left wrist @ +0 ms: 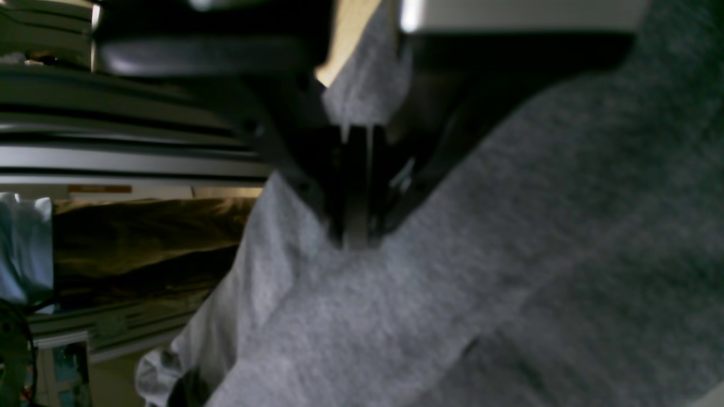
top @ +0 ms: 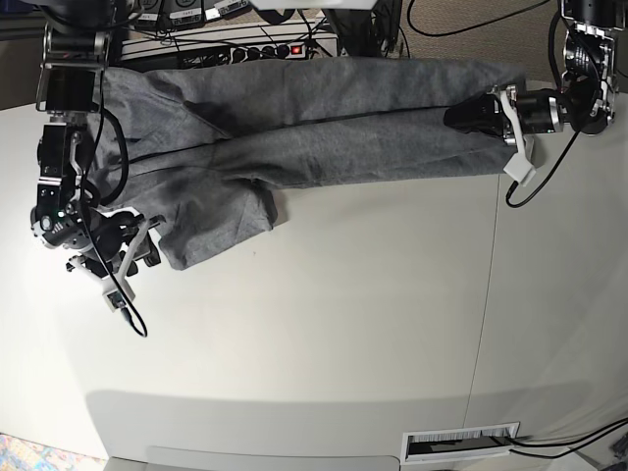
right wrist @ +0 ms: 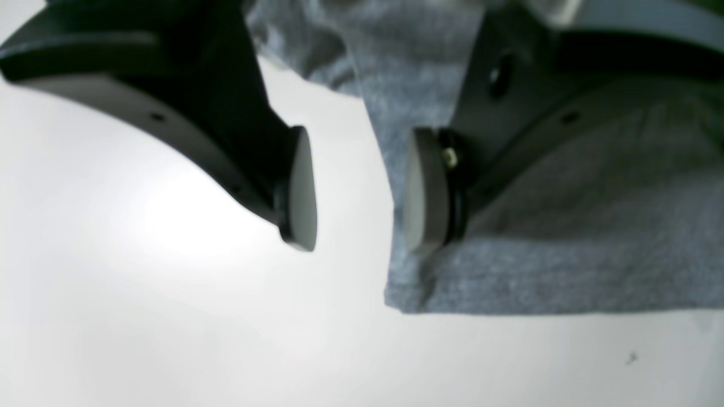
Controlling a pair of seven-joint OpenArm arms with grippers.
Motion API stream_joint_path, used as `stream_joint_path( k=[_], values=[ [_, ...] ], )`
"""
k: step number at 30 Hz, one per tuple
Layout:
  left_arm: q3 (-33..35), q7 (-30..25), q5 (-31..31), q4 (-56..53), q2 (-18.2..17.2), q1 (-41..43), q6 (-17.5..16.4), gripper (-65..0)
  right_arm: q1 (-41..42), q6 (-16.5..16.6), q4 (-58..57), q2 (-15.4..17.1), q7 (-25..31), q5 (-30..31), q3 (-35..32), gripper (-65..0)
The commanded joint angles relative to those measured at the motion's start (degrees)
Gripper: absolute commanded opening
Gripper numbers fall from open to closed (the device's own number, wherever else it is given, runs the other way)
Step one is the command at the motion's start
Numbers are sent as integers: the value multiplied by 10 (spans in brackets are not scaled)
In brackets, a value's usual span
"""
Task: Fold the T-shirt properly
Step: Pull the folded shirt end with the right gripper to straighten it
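Base view: heather-grey cotton T-shirt spread across white table far edge; left hand clamped on cloth; right hand parted, corner hem beside one pad.

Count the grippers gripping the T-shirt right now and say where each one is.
1. The left gripper is shut on the T-shirt at the base view's right end. The right gripper stands open beside the cloth's corner, holding nothing.

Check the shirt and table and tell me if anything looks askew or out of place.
The T-shirt is not lying flat: it is stretched in a creased, bunched band along the table's far edge, one end pinched in the left gripper, a loose flap beside the open right gripper.
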Motion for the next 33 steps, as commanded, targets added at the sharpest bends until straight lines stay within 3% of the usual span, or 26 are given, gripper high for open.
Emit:
stream_joint_path(
  k=[1, 11, 18, 25, 27, 31, 33],
  values=[
    [-2, 5, -1, 3, -7, 1, 4, -650, 21, -1, -5, 8, 11, 5, 4, -388],
    [-2, -6, -1, 3, -7, 1, 4, -650, 36, 0, -105, 4, 60, 24, 3, -388],
    [-2, -7, -1, 3, -7, 1, 4, -650, 36, 12, -130, -29, 67, 19, 3, -388],
    [-2, -6, -1, 3, -8, 1, 4, -650, 35, 11, -130, -56, 73, -35, 2, -397],
    [-2, -6, -1, 3, -8, 1, 4, -650, 36, 11, -130, -57, 71, -34, 2, -454],
    [-2, -6, -1, 3, -8, 1, 4, -650, 36, 11, -129, -57, 66, -27, 2, -634],
    [-2, -6, -1, 3, -8, 1, 4, -650, 38, 11, -129, -57, 60, -18, 2, -650]
  ],
)
